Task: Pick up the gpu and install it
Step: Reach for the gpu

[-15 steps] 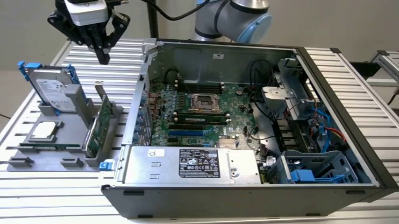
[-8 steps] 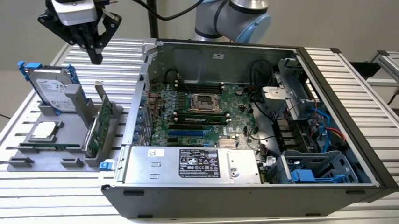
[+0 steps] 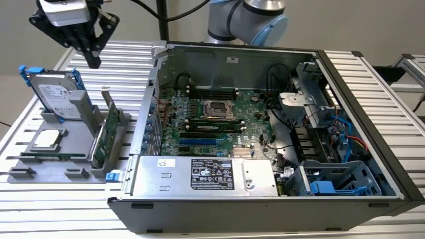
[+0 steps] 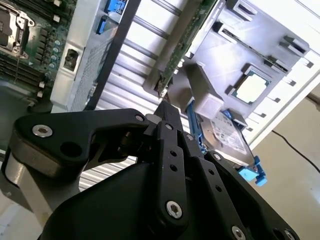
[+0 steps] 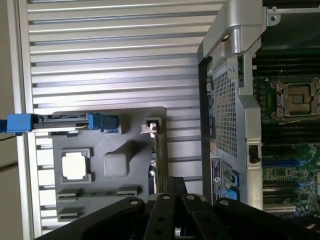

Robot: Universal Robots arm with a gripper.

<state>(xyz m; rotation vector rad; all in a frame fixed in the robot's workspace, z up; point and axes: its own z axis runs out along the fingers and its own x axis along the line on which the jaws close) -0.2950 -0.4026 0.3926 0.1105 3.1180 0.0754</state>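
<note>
Gripper [image 3: 92,59] clenched, empty, hanging above the gpu [image 3: 106,130]; in the first wrist view its fingers [image 5: 163,210] cover the card's near end

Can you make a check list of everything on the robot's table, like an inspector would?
Surface: ribbed metal table, holding a grey tray and an open computer case.
Job's things: gpu stands on edge in the tray, not yet picked up.
Clutter: hard drive and a square chip in the same tray.
Grippers: gripper shut, empty, hovering above the tray.
Cables: black, red and blue wires inside the case.
Surroundings: robot arm base behind the case.
</note>
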